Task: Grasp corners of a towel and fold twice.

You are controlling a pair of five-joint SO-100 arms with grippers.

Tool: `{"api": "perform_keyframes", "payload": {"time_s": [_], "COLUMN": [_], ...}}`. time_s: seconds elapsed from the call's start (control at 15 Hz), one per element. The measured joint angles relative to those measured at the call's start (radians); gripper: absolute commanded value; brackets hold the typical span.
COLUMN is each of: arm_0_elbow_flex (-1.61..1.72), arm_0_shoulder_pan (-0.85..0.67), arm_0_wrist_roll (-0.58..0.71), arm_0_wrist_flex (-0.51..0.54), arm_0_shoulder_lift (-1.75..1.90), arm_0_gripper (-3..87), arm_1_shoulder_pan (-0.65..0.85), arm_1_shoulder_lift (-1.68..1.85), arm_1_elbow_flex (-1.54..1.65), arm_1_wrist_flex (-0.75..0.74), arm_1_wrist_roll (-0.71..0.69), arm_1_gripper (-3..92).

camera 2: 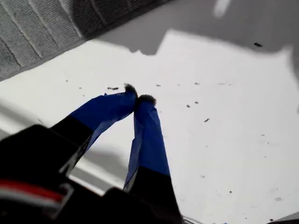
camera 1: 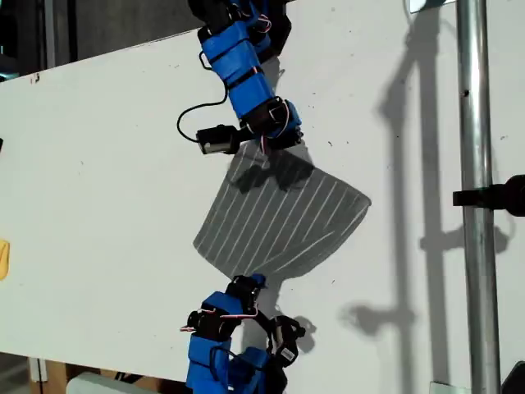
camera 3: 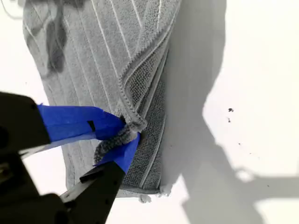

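The grey striped towel [camera 1: 283, 217] lies on the white table [camera 1: 98, 180], doubled over into a fan shape. My second gripper [camera 1: 253, 281] is at the towel's near tip in the exterior view. In the second wrist view my second gripper [camera 3: 125, 135] is shut on a bunched corner [camera 3: 133, 122] of the towel [camera 3: 93, 56], whose layered edge rises toward it. My first gripper [camera 1: 283, 141] hangs over the far tip. Its blue fingers [camera 2: 147, 135] meet at the tips with no cloth between them in the first wrist view, above bare table. The towel [camera 2: 32, 32] lies apart from my first gripper [camera 2: 138, 99] there.
A metal pole [camera 1: 472, 164] with a black clamp [camera 1: 492, 195] stands upright at the exterior view's right. A yellow object [camera 1: 2, 258] shows at that view's left edge. Arm shadows fall across the towel and the table toward the exterior view's right.
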Motion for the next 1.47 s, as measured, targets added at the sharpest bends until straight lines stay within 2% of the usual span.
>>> {"api": "perform_keyframes", "payload": {"time_s": [0.2,0.53,0.6,0.67,0.93,1.47], "arm_0_elbow_flex": [0.0,0.061,0.078,0.087,0.095,0.123], "arm_0_shoulder_pan": [0.0,0.123,0.127,0.135,0.146,0.143], "arm_0_wrist_roll": [-0.005,-0.133,-0.15,-0.158,-0.163,-0.127], "arm_0_wrist_flex": [0.003,-0.048,-0.064,-0.067,-0.074,-0.091], "arm_0_shoulder_lift": [0.0,0.0,0.0,0.0,0.0,-0.002], "arm_0_gripper": [-2.7,-2.7,-2.7,-2.7,-2.7,-2.7], "arm_1_shoulder_pan": [-0.002,-0.012,-0.012,-0.012,-0.012,-0.112], "arm_1_shoulder_lift": [0.003,-0.114,-0.163,-0.204,-0.235,-0.48], "arm_1_elbow_flex": [0.003,-0.129,-0.21,-0.304,-0.503,-0.551], "arm_1_wrist_flex": [-0.034,-0.106,-0.104,-0.106,-0.13,-0.437], "arm_1_wrist_roll": [-0.006,-0.048,-0.077,-0.121,-0.233,-0.276], "arm_1_gripper": [-0.3,1.0,27.5,36.7,35.5,32.7]}}
